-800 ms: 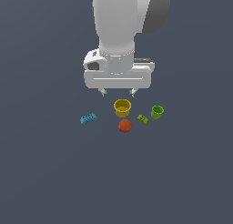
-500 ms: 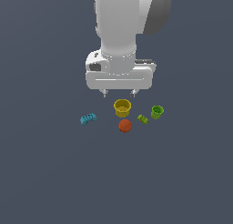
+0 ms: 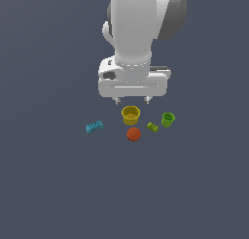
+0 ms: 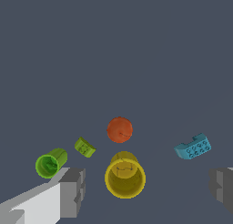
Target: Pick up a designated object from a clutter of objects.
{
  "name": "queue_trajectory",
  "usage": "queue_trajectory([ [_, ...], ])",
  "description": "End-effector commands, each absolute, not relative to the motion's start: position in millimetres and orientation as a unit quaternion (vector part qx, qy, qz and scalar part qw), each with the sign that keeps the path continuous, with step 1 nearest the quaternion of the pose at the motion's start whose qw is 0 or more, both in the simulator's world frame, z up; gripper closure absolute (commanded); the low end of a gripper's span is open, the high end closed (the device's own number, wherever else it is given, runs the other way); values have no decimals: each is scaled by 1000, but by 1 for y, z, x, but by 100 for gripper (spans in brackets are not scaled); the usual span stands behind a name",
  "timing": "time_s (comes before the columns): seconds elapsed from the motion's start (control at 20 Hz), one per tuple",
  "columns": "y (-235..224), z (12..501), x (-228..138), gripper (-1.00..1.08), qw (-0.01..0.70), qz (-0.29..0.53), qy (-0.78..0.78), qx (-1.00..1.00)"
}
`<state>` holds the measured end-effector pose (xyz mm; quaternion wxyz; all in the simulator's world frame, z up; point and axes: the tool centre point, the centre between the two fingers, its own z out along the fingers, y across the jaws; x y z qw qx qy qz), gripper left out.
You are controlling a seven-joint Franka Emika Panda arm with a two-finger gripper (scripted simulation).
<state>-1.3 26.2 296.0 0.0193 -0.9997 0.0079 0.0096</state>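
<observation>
The small bright green cup (image 3: 168, 119) stands upright at the exterior view's right end of the clutter; it also shows in the wrist view (image 4: 50, 163). The yellow cup (image 3: 130, 115) (image 4: 124, 177), orange-red ball (image 3: 133, 134) (image 4: 119, 129), tiny green block (image 3: 152, 127) (image 4: 84, 147) and cyan knobbly block (image 3: 94, 127) (image 4: 193, 147) lie around it. My gripper (image 3: 131, 101) hangs open and empty above the yellow cup, to the exterior view's left of the green cup. One finger (image 4: 68, 191) is near the green cup in the wrist view.
A plain dark grey floor (image 3: 58, 184) spreads all around the toys. The white arm (image 3: 136, 34) rises behind the clutter.
The arm and gripper have shifted slightly to the exterior view's right. The toys have not moved.
</observation>
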Motion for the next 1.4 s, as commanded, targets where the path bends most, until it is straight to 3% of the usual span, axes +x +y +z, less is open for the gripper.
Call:
queue_trajectory([
  [0.0, 28, 294, -1, -92, 19, 9, 6, -1000],
  [0.7, 98, 223, -14, -92, -2, 7, -78, -997],
  [1.35, 208, 121, -79, -92, -6, 1, -222, -975],
])
